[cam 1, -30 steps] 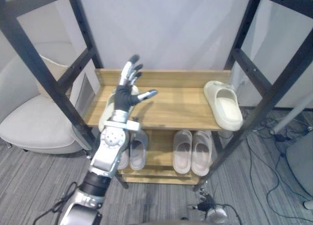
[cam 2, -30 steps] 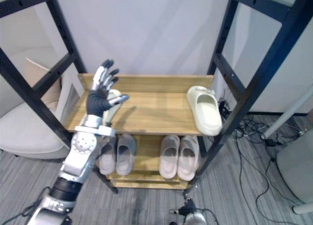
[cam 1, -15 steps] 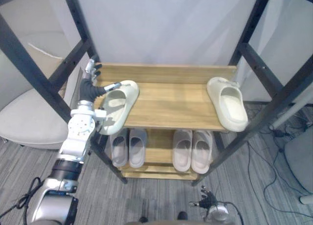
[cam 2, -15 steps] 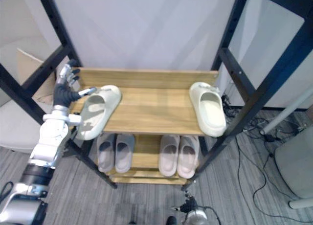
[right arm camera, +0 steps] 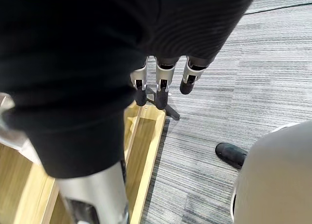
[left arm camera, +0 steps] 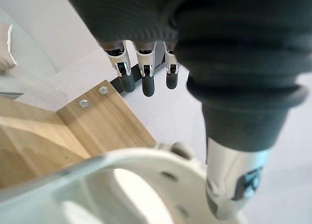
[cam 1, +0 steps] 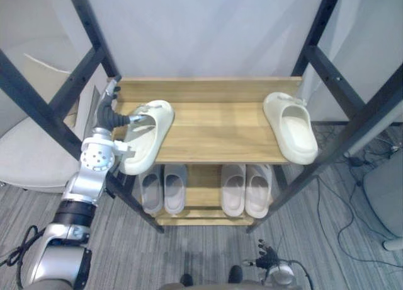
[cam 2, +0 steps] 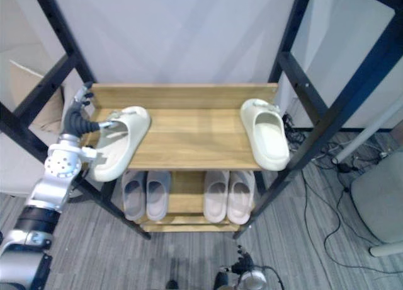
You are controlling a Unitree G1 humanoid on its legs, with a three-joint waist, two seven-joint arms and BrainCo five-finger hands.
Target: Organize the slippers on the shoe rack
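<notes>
Looking down in the left eye view, the shoe rack carries two cream slippers on its upper shelf: the left cream slipper overhangs the front left corner and the right cream slipper lies well apart at the right end, while four pale slippers stand in two pairs on the lower shelf. In the left wrist view the left hand has straight fingers, its thumb spread against the left cream slipper. In the right wrist view the right hand hangs over the floor, fingers straight, holding nothing.
</notes>
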